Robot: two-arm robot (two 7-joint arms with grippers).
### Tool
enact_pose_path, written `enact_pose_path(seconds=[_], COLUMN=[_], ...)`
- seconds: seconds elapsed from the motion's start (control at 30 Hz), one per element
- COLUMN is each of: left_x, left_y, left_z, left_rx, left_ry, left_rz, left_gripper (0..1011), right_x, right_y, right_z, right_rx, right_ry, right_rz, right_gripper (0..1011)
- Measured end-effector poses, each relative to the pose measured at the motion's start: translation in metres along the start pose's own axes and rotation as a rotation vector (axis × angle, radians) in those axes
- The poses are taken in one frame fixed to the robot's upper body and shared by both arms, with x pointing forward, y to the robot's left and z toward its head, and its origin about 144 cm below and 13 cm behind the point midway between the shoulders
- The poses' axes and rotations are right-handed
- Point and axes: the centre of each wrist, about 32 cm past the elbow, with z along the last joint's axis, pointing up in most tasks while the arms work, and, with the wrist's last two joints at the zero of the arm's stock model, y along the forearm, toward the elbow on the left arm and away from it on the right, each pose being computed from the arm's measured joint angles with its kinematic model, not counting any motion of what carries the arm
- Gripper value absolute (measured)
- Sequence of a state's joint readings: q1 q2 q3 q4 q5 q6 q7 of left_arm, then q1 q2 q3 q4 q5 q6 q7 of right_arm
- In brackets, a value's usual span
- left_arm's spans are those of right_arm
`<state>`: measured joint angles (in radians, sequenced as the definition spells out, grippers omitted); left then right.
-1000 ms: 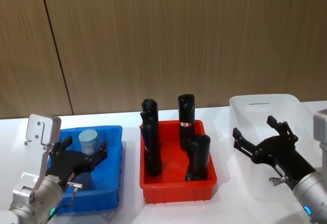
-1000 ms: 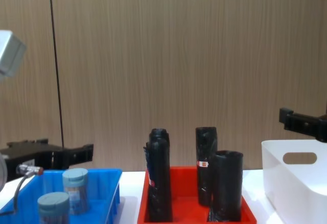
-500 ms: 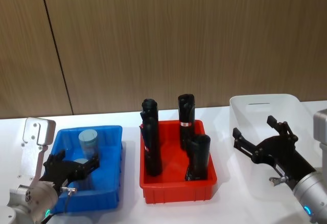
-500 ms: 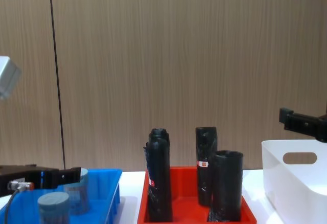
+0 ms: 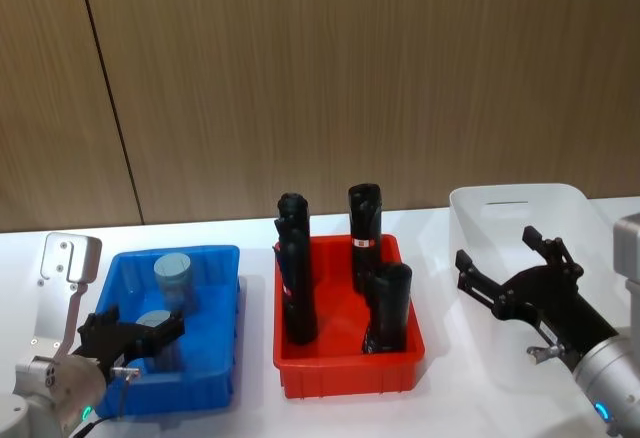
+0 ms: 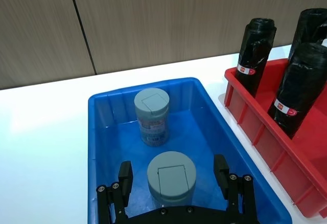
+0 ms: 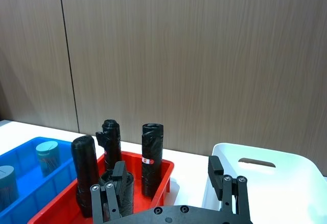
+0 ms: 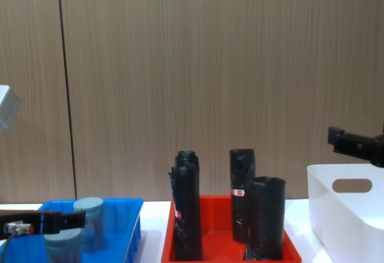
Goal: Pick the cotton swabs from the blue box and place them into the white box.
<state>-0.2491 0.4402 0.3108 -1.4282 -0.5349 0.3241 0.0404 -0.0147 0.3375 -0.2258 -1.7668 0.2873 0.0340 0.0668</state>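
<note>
Head view: left end effector (image 5: 130,336) is low inside the blue box (image 5: 228,258), its black fingers spread to either side of the nearer cotton swabs tub (image 5: 154,322), whose lower body is hidden behind them. Left wrist view: a gap shows between each of the fingers (image 6: 125,175) and that tub; its grey-blue lid is flat, with a flap outline. Second tub (image 5: 172,276) stands upright near the far wall, its sides see-through and its contents hard to make out. Right end effector (image 5: 497,250) hangs spread above the white box (image 5: 480,201), smooth plastic with rounded corners, cut off at the right edge. A red tray (image 5: 345,373) of black rolls (image 5: 365,223) stands between the boxes on the white counter (image 5: 255,408).
</note>
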Motion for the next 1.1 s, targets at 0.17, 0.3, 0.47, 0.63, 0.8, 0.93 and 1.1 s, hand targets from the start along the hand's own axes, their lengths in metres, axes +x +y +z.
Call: enact_pose_path(seconds=[0.17,0.3,0.47,0.63,0.8,0.93,1.1], left_x=[0.004,0.006,0.009,0.011,0.011,0.011,0.012], left_y=[-0.006,-0.01,-0.016,-0.021,-0.024,-0.026,-0.028], left_z=[-0.001,-0.001,0.0,0.001,0.002,0.003,0.003], left_rx=[0.017,0.024,0.031,0.041,0.056,0.067,0.084], left_ry=[0.005,0.006,0.006,0.004,0.002,0.001,0.0], left_rz=[-0.008,-0.021,-0.045,-0.059,-0.057,-0.054,-0.049], left_gripper=[1003,1003,1003,1003,1003,1003,1003], right_x=[0.0,0.0,0.0,0.0,0.0,0.0,0.0], right_y=[0.0,0.0,0.0,0.0,0.0,0.0,0.0], right_z=[0.0,0.0,0.0,0.0,0.0,0.0,0.0], right_rx=[0.0,0.0,0.0,0.0,0.0,0.0,0.0], right_ry=[0.0,0.0,0.0,0.0,0.0,0.0,0.0], right_rz=[0.0,0.0,0.0,0.0,0.0,0.0,0.0], right_gripper=[1002,1002,1002,1002,1002,1002,1002])
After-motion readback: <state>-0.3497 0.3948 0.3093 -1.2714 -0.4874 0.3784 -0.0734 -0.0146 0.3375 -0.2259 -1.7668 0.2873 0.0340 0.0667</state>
